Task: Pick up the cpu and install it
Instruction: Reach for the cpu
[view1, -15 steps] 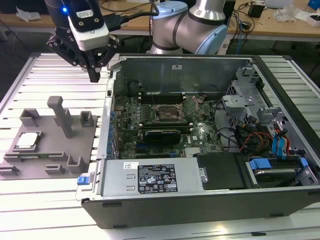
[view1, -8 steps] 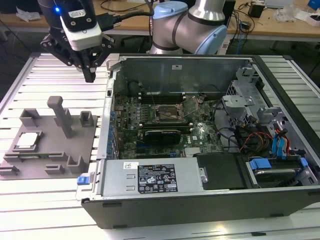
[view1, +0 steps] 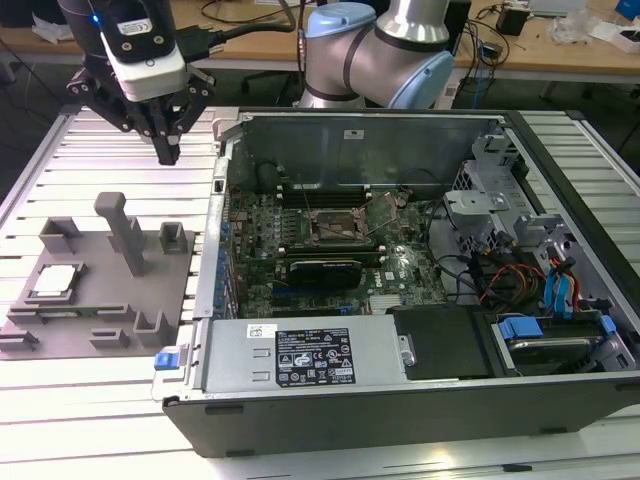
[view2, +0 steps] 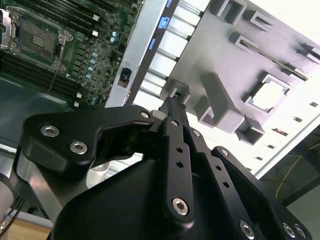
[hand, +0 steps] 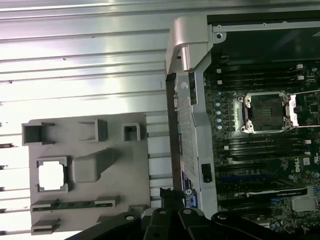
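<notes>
- Above the slatted table, just past the far edge of the grey plate and beside the open computer case, we see the pincer pointing straight down, tips pressed together, pinching nothing.
- The cpu lies flat in its pocket on the plate, well apart from the pincer, toward the exterior view's left and nearer that camera.
- It's square, so no long axis.
- The socket in the case lies on the pincer's other side.
- The arm reaches over from behind the case, wrist upright.
</notes>
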